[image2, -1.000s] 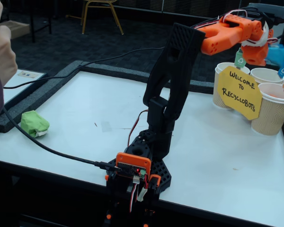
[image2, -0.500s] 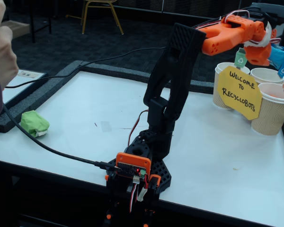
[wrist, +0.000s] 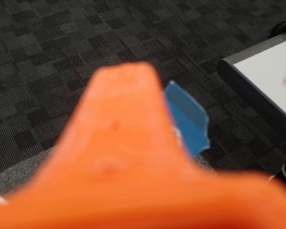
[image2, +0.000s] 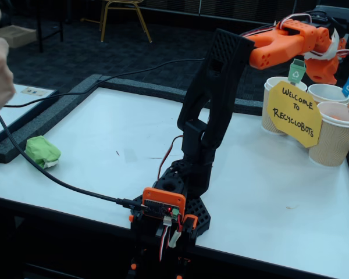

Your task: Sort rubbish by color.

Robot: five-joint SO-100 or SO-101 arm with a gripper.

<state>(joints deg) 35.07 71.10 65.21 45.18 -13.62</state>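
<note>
Your arm (image2: 212, 110) reached high and far toward the right side of the fixed view, with the orange gripper (image2: 328, 67) held in the air above the back row of paper cups (image2: 331, 142). In that view the jaws faced away and were partly cut off by the wrist, so whether they were open or shut could not be told from there.

In the wrist view, one orange finger (wrist: 124, 143) filled most of the picture, blurred and very close. The blue tag on a cup showed just beside it on the right, beyond its edge, with a trace of white where the two met. The second finger was hidden; I cannot tell the gripper's state. Beyond the finger lay dark carpet (wrist: 52, 62), and a corner of the white table (wrist: 269, 67) sat at the upper right.

The green wad (image2: 42, 152) lay well apart from the gripper, far below and to the left of it in the fixed view, on the table (image2: 104, 145) near its left edge. The yellow sign (image2: 294, 113) stood below the gripper, leaning against the cups. In the cup nearest the right edge, below the gripper, something orange (image2: 340, 116) showed inside the rim. A black cable (image2: 52, 177) ran across the table near the green wad toward the arm's base.
</note>
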